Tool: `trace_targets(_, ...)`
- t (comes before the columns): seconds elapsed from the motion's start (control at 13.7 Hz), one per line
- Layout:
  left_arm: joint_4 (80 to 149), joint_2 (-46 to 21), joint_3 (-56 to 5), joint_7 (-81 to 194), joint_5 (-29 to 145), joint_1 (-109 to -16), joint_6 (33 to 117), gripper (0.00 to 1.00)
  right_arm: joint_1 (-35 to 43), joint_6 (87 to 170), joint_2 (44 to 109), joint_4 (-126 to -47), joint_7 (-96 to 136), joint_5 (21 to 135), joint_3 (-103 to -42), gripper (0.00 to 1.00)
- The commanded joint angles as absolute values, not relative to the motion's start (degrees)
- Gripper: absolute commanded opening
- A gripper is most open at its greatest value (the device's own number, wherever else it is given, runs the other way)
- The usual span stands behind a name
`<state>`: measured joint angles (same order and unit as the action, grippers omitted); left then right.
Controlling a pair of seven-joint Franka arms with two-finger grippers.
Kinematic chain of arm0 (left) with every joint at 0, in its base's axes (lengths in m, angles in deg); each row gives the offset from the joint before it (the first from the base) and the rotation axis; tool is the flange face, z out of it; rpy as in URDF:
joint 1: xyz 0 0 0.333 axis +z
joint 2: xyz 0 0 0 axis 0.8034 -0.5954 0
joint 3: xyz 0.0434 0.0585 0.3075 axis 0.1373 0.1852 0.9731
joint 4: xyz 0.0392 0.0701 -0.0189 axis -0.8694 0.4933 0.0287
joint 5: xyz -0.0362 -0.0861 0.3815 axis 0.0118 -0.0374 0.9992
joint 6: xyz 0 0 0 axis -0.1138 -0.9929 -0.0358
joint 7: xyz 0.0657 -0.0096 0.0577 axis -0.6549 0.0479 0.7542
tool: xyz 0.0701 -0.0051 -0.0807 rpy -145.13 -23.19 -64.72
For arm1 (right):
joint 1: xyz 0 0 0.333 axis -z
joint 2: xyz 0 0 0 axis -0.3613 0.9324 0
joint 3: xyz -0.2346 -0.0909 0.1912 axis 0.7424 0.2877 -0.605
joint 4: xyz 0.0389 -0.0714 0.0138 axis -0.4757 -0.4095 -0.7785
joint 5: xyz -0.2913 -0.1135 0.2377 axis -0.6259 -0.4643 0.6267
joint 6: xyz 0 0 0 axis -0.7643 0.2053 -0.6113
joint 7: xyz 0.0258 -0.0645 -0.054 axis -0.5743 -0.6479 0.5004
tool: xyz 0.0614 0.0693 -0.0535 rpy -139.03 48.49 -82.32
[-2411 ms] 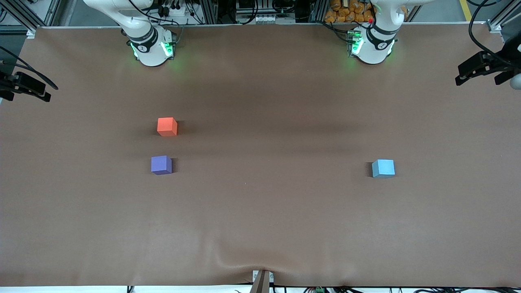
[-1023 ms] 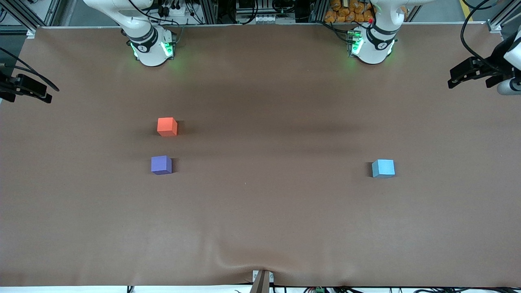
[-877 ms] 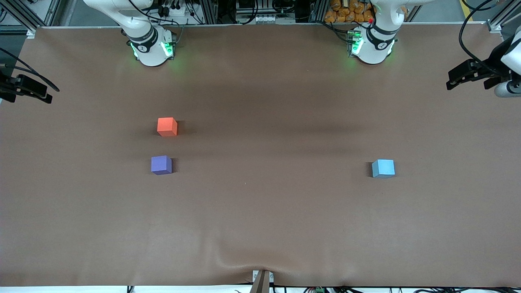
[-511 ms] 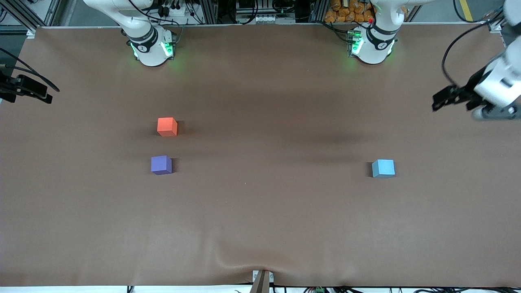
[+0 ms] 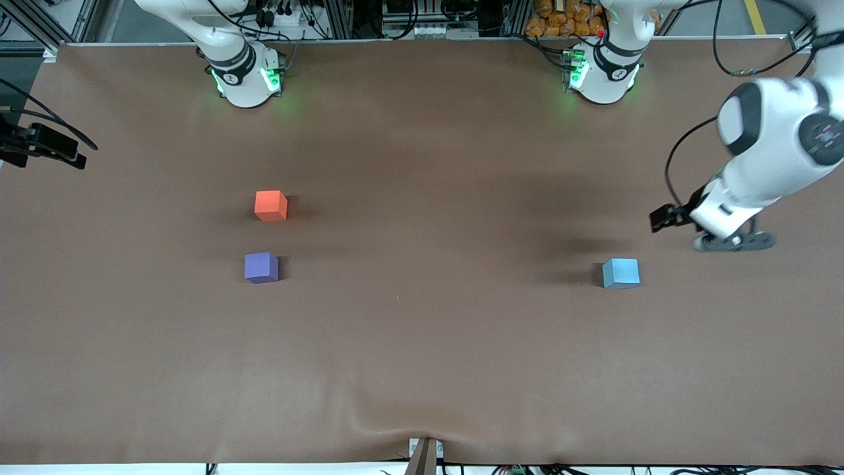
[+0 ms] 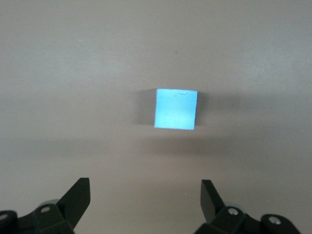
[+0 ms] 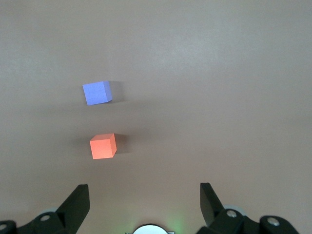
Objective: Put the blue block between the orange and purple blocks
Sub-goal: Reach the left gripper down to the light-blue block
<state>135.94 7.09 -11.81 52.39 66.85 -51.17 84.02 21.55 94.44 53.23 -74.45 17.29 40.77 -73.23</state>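
Toward the left arm's end of the table, your blue block (image 5: 620, 273) sits alone on the brown table (image 5: 422, 369), well apart from the other 2 cubes. The left gripper (image 5: 709, 231) hangs over bare table near the block, just toward its own end, and nothing is in it. In the left wrist view the blue block (image 6: 176, 108) shows ahead of the gripper (image 6: 145, 202), between the lines of the 2 fingers but not yet between the fingers themselves. Jaws spread wide, far wider than the cube, touching nothing.

So you're in the approach, by my read: pickup not yet made. Next you need to bring the gripper right over the block, come down with a finger on each side, and close on 2 flat faces. The block looks square to the fingers, so little twist should be needed.

Over at the right arm's end, the orange block (image 5: 271, 205) and the purple block (image 5: 262, 267) stand apart with a gap between them, purple nearer the front camera. That gap looks only a little wider than 1 cube, so the placing will be tight.

The right gripper (image 7: 144, 201) waits high over that pair, jaws spread too, holding nothing.
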Motion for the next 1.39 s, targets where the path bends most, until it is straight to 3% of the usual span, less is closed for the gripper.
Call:
trace_targets(0.0, 135.3, 1.5, -12.1, 53.1, 66.5, -51.4, 87.1, 1.00, 22.7, 93.8, 53.3, -74.3, 16.6, 41.4, -74.0, 1.00)
trace_targets(0.8, 134.6, -9.2, -12.1, 52.3, 66.8, -51.9, 99.8, 1.00, 22.8, 93.9, 53.3, -75.1, 16.6, 41.5, -74.0, 1.00)
trace_targets(1.32, 132.4, -12.3, -12.2, 52.7, 66.8, -52.3, 100.9, 1.00, 22.8, 93.9, 53.3, -75.1, 16.6, 41.6, -74.0, 1.00)
